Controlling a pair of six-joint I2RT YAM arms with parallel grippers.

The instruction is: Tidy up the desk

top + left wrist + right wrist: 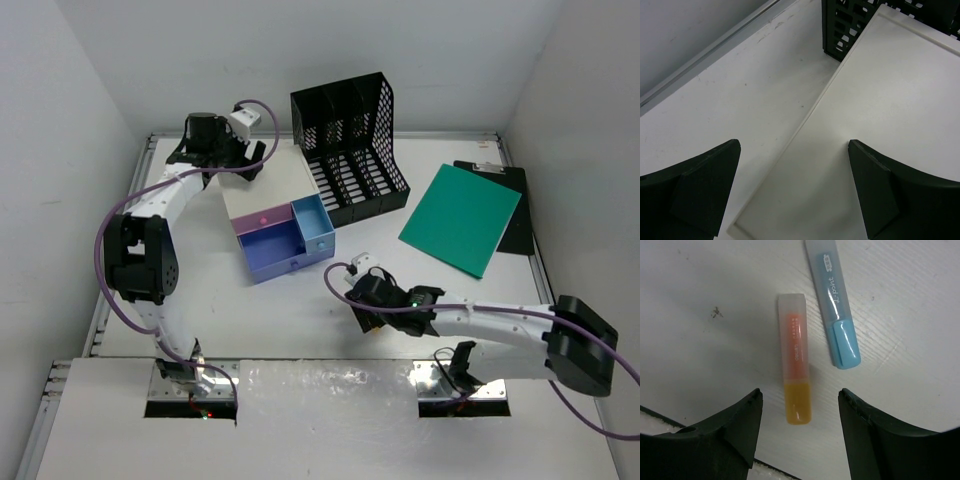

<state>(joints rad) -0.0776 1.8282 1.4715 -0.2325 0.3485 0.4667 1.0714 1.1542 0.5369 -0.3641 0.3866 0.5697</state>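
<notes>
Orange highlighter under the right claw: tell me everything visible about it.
The orange highlighter is a short, flat-sided marker of translucent plastic: a frosted body over a reddish-orange section with small print along it, then a yellow-orange glossy cap. It lies flat on the white desk, capped, beside a blue highlighter without touching it. The right claw is open, its fingers either side of the cap end, not gripping it.

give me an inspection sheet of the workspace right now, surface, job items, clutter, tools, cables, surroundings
Surface: desk, white, faint scuffs.
Job's things: orange highlighter and blue highlighter lying side by side; drawer box, blue drawers pulled out.
Clutter: black file rack; green folder on black clipboard.
Tools: left tool open over drawer box top; right tool open above orange highlighter.
Cables: purple cables along both arms.
Surroundings: white walls.
</notes>
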